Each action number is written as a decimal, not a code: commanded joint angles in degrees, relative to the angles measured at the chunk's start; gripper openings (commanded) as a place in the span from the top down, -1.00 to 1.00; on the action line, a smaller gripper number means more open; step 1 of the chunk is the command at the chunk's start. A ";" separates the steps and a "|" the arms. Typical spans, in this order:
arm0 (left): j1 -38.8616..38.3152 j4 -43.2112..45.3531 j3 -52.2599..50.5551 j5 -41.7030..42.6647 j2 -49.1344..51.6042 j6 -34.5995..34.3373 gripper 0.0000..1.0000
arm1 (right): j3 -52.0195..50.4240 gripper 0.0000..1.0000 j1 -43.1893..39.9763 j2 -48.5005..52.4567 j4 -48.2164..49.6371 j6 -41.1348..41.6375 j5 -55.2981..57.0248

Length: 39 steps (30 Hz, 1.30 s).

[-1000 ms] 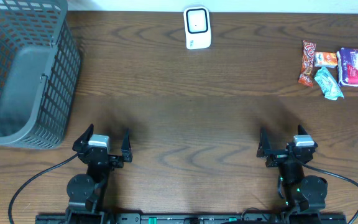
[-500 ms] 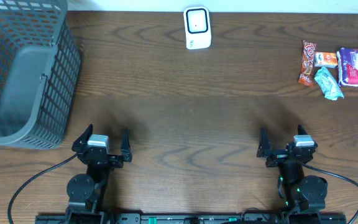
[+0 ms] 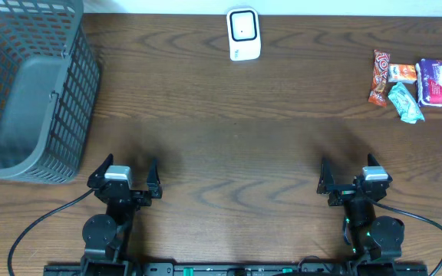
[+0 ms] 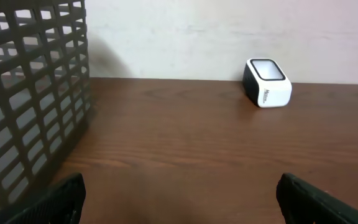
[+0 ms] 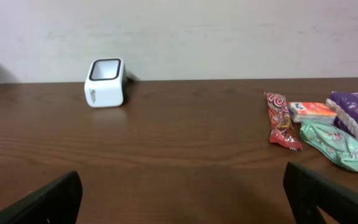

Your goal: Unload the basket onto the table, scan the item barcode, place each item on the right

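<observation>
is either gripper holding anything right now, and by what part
Nothing is held. The left gripper and right gripper both stand open and empty; the snacks lie untouched.

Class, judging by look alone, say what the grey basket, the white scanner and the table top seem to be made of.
The basket looks like moulded plastic, matte grey: uniform lattice walls. The scanner is probably hard plastic: smooth white shell, dark glossy window. The table shows dark brown grain: wood or laminate, cannot tell.
</observation>
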 commanded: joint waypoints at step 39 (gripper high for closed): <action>0.28 -2.49 -0.79 -0.20 -0.50 0.90 -0.95 | -0.20 -0.98 0.22 -0.37 -0.09 0.37 0.04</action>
